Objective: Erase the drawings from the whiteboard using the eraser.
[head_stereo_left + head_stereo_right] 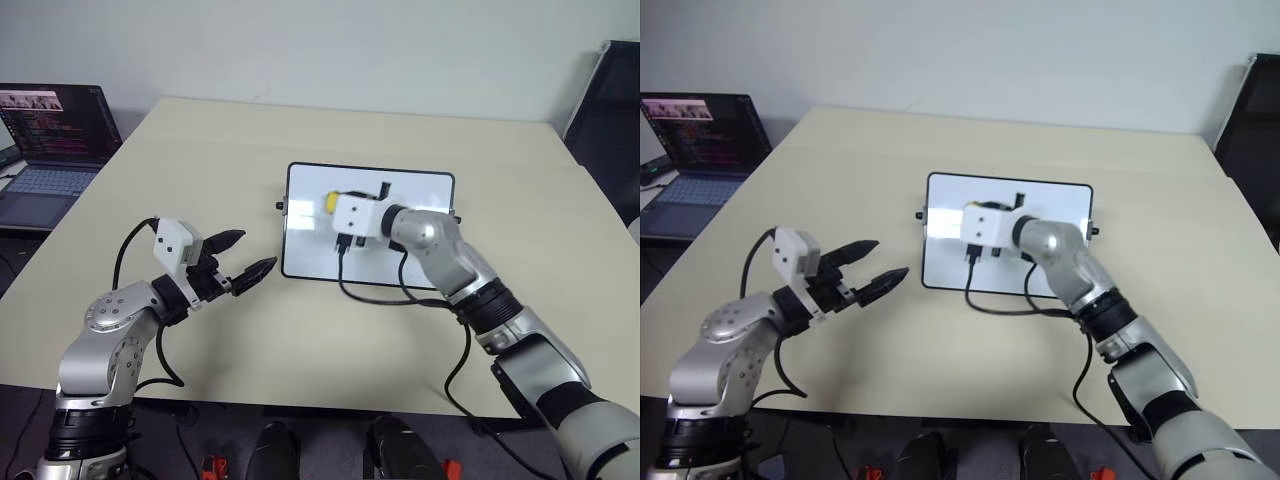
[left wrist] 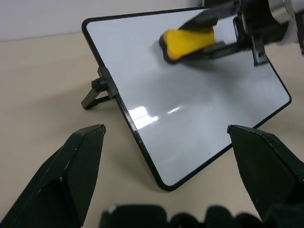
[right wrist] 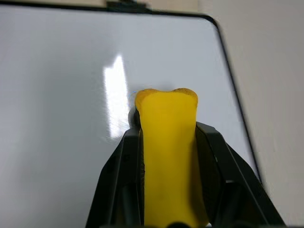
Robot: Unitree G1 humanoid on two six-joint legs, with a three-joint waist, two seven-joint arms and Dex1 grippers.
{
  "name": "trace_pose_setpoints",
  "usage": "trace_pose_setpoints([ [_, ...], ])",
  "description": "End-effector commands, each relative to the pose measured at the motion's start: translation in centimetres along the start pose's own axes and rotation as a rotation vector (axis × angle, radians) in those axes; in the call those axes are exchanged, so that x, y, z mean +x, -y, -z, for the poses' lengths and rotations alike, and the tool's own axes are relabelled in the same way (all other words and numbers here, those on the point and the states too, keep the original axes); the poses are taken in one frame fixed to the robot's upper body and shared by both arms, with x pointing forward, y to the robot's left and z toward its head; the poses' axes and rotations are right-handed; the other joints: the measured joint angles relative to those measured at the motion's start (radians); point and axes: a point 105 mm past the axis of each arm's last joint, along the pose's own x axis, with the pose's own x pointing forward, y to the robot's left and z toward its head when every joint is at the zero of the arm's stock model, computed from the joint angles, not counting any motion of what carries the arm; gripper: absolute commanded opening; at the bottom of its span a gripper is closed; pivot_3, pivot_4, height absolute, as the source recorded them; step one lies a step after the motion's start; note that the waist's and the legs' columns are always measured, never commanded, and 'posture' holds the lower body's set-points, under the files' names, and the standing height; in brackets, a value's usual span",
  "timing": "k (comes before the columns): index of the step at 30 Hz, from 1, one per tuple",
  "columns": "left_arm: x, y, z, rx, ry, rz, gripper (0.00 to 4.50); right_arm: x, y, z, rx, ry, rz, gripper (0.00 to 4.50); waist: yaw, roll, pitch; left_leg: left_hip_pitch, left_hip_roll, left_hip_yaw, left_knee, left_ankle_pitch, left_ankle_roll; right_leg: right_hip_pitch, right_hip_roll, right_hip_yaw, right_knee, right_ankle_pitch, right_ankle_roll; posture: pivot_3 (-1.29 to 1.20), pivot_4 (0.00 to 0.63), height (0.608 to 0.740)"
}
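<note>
Two grippers: the left gripper [image 1: 238, 265] hovers over the table [image 1: 200, 160], fingers spread, empty. The right gripper [image 3: 166, 137] clamps one yellow eraser [image 2: 185, 43] against the one whiteboard [image 1: 420, 190]. One laptop [image 1: 50, 140] sits far left.

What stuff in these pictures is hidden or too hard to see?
- Drawings: head views, the right hand and its arm cover part of the whiteboard; no ink can be made out on the bare parts.
- Eraser underside: right wrist view, it faces the board, so contact cannot be told.
- Laptop: left eye view, cut off by the picture's edge.
- Board's far corner: left wrist view, hidden by the right hand.
</note>
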Motion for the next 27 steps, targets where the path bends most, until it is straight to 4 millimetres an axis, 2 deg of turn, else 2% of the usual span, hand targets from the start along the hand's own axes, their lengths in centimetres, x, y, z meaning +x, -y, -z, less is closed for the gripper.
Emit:
trace_pose_setpoints([
  [1,-0.1,-0.2,-0.9,0.038,0.034,0.009,4.50,-0.5,-2.1,1.4,0.028,-0.049,-0.121,1.12,0.000,0.000,0.000,0.000,0.000,0.000,-0.001,0.000,0.000,0.001,0.000,0.000,0.000,0.000,0.000,0.00,0.150,0.740],
  [4,0.1,-0.1,-0.8,0.038,0.036,0.019,4.50,-1.7,-5.7,1.1,0.015,-0.029,-0.314,1.12,0.001,0.000,0.000,0.000,0.000,0.000,-0.003,0.000,0.000,0.002,0.001,0.000,0.001,-0.001,0.000,0.00,0.150,0.740],
  [6,0.2,0.0,-0.8,0.038,0.036,0.026,4.50,-2.1,-6.2,1.0,0.007,-0.029,-0.341,1.12,0.000,0.000,0.000,0.000,0.000,0.000,-0.003,0.000,0.000,0.002,0.001,0.000,0.001,-0.001,0.000,0.00,0.150,0.740],
  [11,0.6,0.6,-1.4,0.049,0.043,0.074,4.50,-2.5,-4.9,1.4,0.006,-0.047,-0.281,1.12,0.002,0.000,0.000,0.000,0.000,0.000,-0.002,0.000,0.000,0.001,0.001,0.000,0.002,-0.001,0.000,0.00,0.150,0.740],
  [13,1.0,1.2,-2.0,0.069,0.048,0.112,4.50,-2.7,-3.4,0.8,0.027,-0.024,-0.203,1.12,0.004,0.000,0.000,0.000,0.000,0.000,-0.001,0.000,0.000,0.000,0.000,0.000,0.001,-0.001,0.000,0.00,0.150,0.740],
  [15,1.5,1.9,-2.7,0.096,0.054,0.160,4.50,-3.4,-2.0,-0.2,0.139,0.020,-0.126,1.12,0.007,0.000,0.000,-0.001,0.000,0.000,0.000,0.000,0.000,0.000,0.000,0.000,0.000,-0.001,0.000,0.00,0.150,0.740],
  [19,2.5,3.7,-4.0,0.146,0.070,0.275,4.50,-6.7,-0.7,-0.6,0.353,0.073,-0.025,1.12,0.010,0.000,0.000,-0.004,0.000,0.000,-0.002,0.000,0.000,0.000,0.000,-0.001,0.000,-0.001,0.001,0.00,0.150,0.740],
  [21,2.9,4.3,-4.5,0.163,0.078,0.323,4.50,-8.6,-0.5,-0.4,0.463,0.078,0.031,1.12,0.007,0.000,0.000,-0.004,0.000,-0.001,-0.004,-0.001,-0.002,0.000,0.000,-0.001,0.001,-0.001,0.006,0.00,0.150,0.740],
  [25,3.7,5.5,-5.5,0.180,0.107,0.418,4.50,-12.8,-0.4,0.9,0.650,0.025,0.180,1.12,0.005,0.000,0.001,-0.004,0.000,-0.002,-0.007,-0.003,-0.004,0.000,0.001,-0.002,0.001,-0.005,0.006,0.00,0.150,0.740],
  [27,4.3,6.4,-5.9,0.175,0.118,0.493,4.50,-15.6,-0.4,2.5,0.741,-0.050,0.312,1.12,0.006,0.000,0.001,-0.004,0.000,-0.002,-0.008,-0.003,-0.004,-0.001,0.001,-0.003,0.001,-0.005,0.006,0.00,0.150,0.740],
])
